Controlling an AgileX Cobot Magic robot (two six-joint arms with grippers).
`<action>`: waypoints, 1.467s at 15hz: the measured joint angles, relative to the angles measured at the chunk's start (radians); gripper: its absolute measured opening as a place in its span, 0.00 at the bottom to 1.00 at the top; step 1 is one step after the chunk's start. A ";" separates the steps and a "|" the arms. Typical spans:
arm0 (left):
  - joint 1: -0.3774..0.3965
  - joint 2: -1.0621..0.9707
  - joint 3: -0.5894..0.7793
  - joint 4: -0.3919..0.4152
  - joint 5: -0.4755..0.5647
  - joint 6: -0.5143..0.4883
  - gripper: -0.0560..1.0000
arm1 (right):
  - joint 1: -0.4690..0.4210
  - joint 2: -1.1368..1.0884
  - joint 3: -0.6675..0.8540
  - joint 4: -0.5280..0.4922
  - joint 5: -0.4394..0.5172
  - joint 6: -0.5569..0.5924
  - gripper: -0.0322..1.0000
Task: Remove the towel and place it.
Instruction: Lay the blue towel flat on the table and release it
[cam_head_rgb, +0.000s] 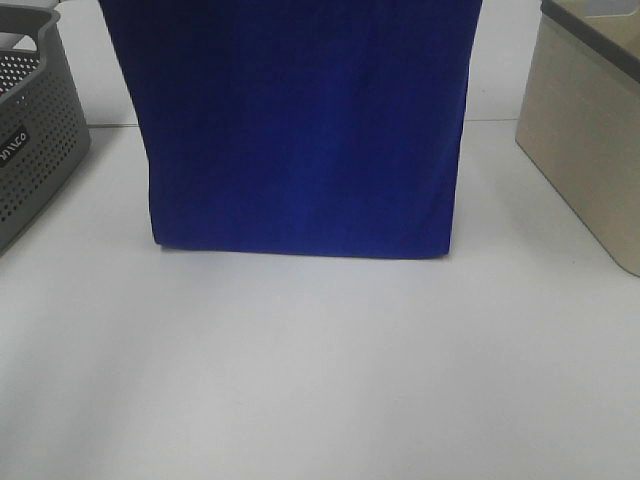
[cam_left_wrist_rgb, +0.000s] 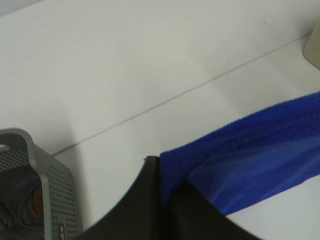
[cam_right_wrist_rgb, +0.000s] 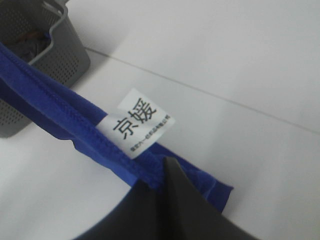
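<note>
towel (cam_head_rgb: 300, 130) hangs flat, lower fold at the worktop (cam_head_rgb: 320, 380); left tool (cam_left_wrist_rgb: 167, 186) and right tool (cam_right_wrist_rgb: 157, 181) each pinch a top corner; lower level, taut, release together

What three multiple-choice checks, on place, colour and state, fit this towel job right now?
1. In the high view, the grey perforated basket stands where from the towel? A left B right C beneath
2. The towel's tag is: A white B red C yellow
3. The right tool is: A open B shut on the towel C off the towel
Answers: 1 A, it sits at the left edge; 2 A, white with dark print; 3 B, its dark fingers pinch the hem by the tag.
</note>
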 joint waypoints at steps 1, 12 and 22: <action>0.000 -0.040 0.082 -0.015 0.001 0.000 0.05 | -0.001 -0.027 0.079 0.011 0.001 0.001 0.05; -0.008 -0.465 0.726 -0.228 -0.005 -0.023 0.05 | 0.002 -0.420 0.692 0.088 -0.010 0.065 0.05; -0.008 -0.665 1.253 -0.459 -0.013 -0.042 0.05 | 0.002 -0.619 1.119 0.190 -0.006 0.130 0.05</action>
